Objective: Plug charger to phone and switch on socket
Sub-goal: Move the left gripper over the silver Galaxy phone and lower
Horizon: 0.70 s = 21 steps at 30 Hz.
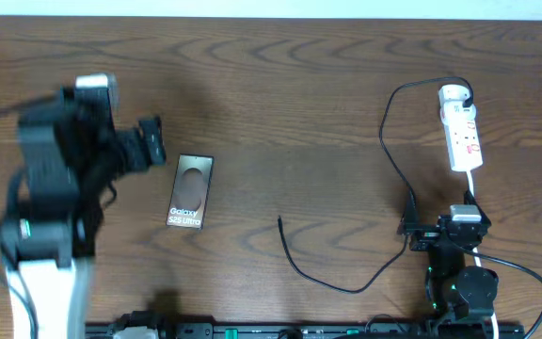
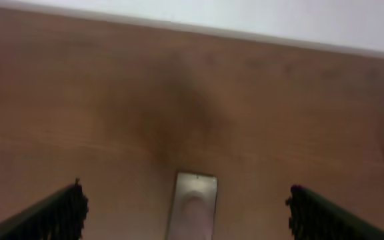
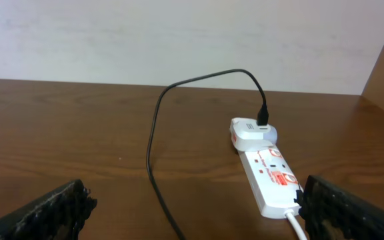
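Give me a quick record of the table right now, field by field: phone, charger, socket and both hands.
phone: flat on the table, face up, nothing plugged in
charger: one end in the white adapter on the socket; free plug lies on the table, apart from the phone
socket: right side of the table; switch position cannot be told
left hand: open, empty, well above the phone, not gripping it
right hand: open, empty, facing the socket
progress: charger not yet in the phone
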Motion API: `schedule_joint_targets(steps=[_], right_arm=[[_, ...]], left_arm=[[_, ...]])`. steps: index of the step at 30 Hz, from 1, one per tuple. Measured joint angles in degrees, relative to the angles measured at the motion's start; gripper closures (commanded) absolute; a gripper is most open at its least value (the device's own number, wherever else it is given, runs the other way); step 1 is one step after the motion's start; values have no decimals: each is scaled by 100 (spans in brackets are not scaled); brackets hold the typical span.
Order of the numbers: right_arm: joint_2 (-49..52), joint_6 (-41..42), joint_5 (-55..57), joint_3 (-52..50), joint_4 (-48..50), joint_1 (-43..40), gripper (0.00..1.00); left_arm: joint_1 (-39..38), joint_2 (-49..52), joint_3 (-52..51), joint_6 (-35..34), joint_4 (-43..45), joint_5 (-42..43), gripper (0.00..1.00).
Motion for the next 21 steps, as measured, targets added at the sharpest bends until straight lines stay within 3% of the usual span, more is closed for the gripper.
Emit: schedule_joint_targets(steps=[5,18,19,20,21], right_arm=[[0,0,0,0,2,0,1],[0,0,0,0,2,0,1],[0,0,0,0,2,0,1],[0,0,0,0,2,0,1],[0,0,0,0,2,0,1]], left_arm=[[0,1180,828,0,-876,4,7],[0,2699,848,-13,-1613,2,7],[0,2776,848,-13,-1644,2,18],[0,2835,848,-28,-1676,0,44],[0,2900,848,-55,-1725,4,59]])
